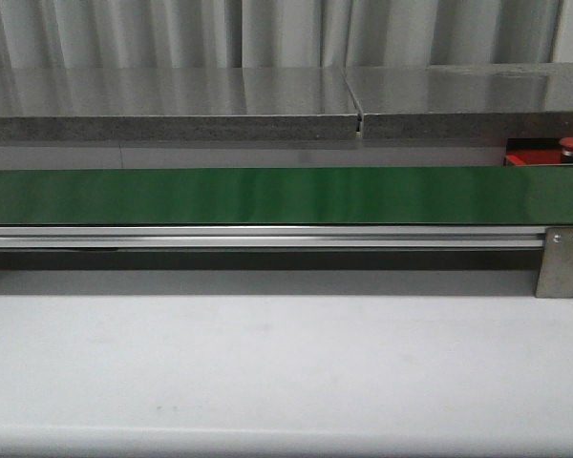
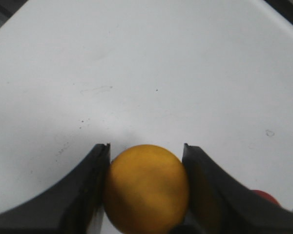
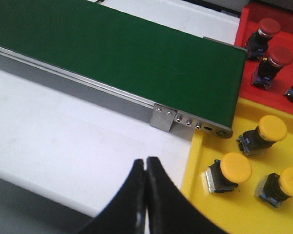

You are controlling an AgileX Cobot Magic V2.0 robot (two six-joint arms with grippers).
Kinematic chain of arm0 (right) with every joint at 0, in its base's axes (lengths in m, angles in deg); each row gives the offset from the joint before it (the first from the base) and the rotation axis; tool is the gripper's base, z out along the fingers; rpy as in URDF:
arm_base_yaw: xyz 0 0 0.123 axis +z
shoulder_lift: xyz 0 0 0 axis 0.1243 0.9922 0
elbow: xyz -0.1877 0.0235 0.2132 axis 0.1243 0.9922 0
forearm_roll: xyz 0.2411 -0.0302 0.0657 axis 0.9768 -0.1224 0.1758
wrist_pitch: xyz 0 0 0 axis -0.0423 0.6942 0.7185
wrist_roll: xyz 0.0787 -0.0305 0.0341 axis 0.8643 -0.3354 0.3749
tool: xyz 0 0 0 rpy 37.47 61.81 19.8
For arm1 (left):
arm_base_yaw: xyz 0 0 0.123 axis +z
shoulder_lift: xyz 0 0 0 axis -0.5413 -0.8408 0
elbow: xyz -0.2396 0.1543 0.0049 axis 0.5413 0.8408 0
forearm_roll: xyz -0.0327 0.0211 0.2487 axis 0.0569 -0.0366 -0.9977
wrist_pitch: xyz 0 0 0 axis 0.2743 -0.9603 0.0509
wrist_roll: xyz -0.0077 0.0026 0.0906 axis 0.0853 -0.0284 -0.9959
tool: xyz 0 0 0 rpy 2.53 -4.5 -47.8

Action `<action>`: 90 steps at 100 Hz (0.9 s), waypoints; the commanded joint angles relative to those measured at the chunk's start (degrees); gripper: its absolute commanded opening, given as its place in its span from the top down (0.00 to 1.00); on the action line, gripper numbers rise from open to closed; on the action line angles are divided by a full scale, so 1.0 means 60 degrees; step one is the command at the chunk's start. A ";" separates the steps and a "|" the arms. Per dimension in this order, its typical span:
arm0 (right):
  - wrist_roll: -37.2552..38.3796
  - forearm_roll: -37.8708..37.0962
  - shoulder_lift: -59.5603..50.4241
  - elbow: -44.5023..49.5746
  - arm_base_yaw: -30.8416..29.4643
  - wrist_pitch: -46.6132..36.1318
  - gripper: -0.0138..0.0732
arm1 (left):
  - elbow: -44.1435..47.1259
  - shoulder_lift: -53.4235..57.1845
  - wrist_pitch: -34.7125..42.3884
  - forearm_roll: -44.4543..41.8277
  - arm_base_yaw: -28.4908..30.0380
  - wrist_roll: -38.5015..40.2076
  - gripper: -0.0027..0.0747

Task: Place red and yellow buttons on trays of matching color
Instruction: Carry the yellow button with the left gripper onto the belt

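Carry step: left gripper point(image 2: 146, 185) clamps yellow button point(image 2: 147, 187); right gripper point(image 3: 146, 195) closed, empty. Next: left end of green belt point(image 3: 112, 53).

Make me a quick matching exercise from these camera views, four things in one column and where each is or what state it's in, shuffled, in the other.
Column one:
1. yellow button
2. right gripper
3. red buttons
4. green belt

Column two:
A. lying on the red tray
B. shut, holding nothing
C. bare, nothing riding on it
D. clamped between the fingers of the left gripper

Pairs: 1-D, 2-B, 3-A, 4-C
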 commanded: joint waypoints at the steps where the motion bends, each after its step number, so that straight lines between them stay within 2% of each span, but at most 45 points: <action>1: -0.0024 0.0208 -0.0052 -0.0252 0.0021 -0.0515 0.98 | -0.0705 0.1159 -0.0025 0.0065 0.0045 0.0088 0.99; 44: -0.0024 0.0208 -0.0052 -0.0252 0.0021 -0.0515 0.98 | -0.0769 0.3244 -0.2137 -0.0873 -0.0164 0.0088 0.99; 59: -0.0024 0.0208 -0.0052 -0.0252 0.0021 -0.0515 0.98 | -0.0178 0.3760 -0.2004 -0.0889 -0.0443 0.0088 0.99; 90: -0.0024 0.0208 -0.0052 -0.0252 0.0021 -0.0515 0.98 | 0.2307 0.4942 -0.1058 -0.0909 -0.1301 0.0010 0.99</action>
